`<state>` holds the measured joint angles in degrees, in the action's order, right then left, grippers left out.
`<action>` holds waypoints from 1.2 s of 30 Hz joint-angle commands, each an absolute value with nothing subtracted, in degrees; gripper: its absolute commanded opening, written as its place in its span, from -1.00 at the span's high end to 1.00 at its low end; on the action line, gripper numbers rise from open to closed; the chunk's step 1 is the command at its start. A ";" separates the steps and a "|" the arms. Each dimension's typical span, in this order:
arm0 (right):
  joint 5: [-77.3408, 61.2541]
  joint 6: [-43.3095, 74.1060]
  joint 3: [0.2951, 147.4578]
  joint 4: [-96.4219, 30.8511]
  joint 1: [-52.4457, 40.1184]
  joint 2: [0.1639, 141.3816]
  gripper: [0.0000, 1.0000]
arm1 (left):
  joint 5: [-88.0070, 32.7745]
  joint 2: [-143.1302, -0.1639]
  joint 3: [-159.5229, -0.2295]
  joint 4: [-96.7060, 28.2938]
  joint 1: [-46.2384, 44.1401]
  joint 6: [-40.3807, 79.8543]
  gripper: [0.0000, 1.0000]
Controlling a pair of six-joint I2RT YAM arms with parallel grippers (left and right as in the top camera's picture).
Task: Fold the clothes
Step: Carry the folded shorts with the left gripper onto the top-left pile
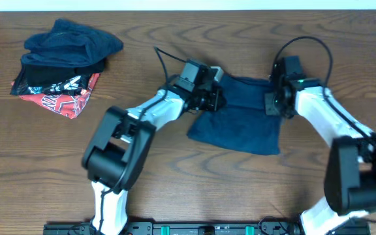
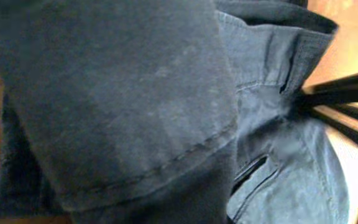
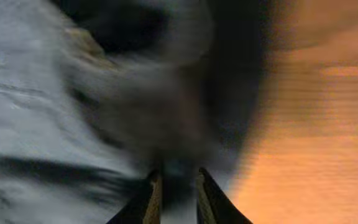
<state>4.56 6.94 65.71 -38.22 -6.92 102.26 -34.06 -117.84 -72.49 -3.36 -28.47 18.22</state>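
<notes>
The clothes, a plain dark navy garment, lie partly folded in the middle of the wooden table. My left gripper is at its upper left edge. In the left wrist view the navy fabric drapes right across the lens and the fingers pinch it at the right edge; a hem seam and a pocket slit show. My right gripper is at the garment's upper right edge. In the right wrist view its fingers are nearly together with nothing pinched between them, and blurred cloth lies to the left.
A pile of other clothes, dark blue on top with black and red printed pieces under it, sits at the far left of the table. Cables loop above both arms. Bare wood lies in front of the garment.
</notes>
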 commanded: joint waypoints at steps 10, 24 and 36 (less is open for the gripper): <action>5.82 6.11 70.61 -44.36 -1.50 82.67 0.53 | -12.53 -95.79 -77.65 -7.38 -7.75 -0.23 0.88; 5.74 6.15 70.59 -49.08 -1.56 82.61 0.55 | -12.82 -104.86 -82.13 8.71 20.82 8.43 0.88; 5.76 6.37 70.59 -49.12 -1.56 82.61 0.55 | -12.75 -109.10 -82.04 1.04 27.73 9.76 0.86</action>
